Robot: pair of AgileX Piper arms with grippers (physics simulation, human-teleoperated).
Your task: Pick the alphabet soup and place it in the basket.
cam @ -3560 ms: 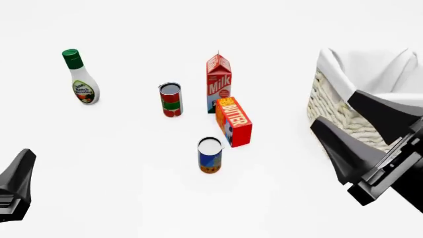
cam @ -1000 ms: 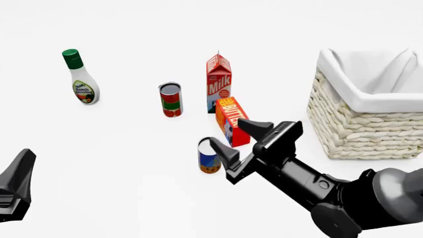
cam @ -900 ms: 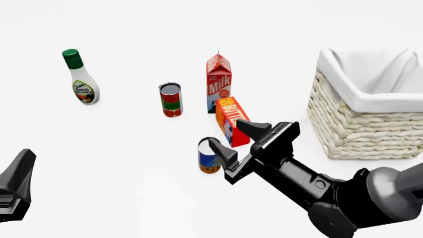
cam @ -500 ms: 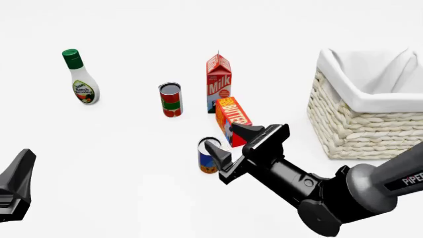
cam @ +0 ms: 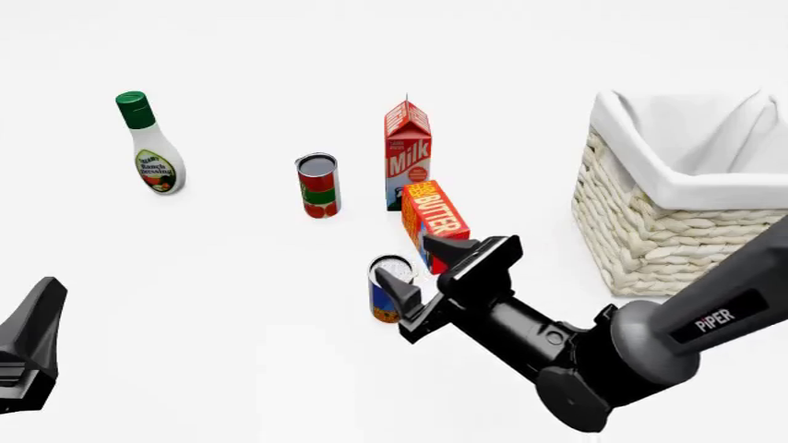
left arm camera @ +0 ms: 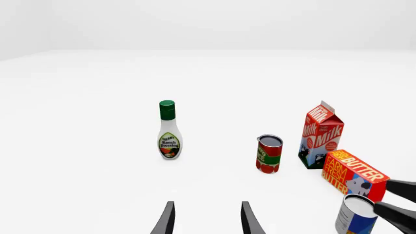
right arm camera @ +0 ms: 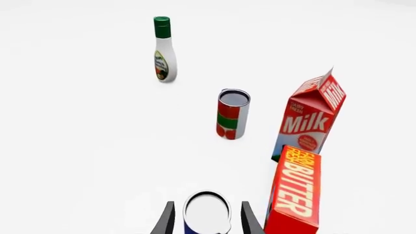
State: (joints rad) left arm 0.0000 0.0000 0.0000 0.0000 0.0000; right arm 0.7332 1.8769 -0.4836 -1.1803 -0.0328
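The alphabet soup (cam: 379,300), a small can with blue label and silver-white top, stands in front of the butter box. My right gripper (cam: 416,266) is open, with one finger on each side of the can's upper part. In the right wrist view the can's top (right arm camera: 206,210) lies between the fingers of the gripper (right arm camera: 208,205); I cannot tell whether they touch it. The can also shows in the left wrist view (left arm camera: 356,214). The cream wicker basket (cam: 665,249) with white lining stands at the right. My left gripper (cam: 35,332) is open and empty at the near left, and shows in its own wrist view (left arm camera: 206,209).
A red butter box (cam: 435,221) lies right beside the soup can, with a milk carton (cam: 408,152) behind it. A red-and-green can (cam: 317,185) stands left of the carton. A ranch dressing bottle (cam: 150,148) stands far left.
My right arm has swung left from in front of the basket to the soup can and come lower, so its open fingers now straddle the can. The left arm has not moved.
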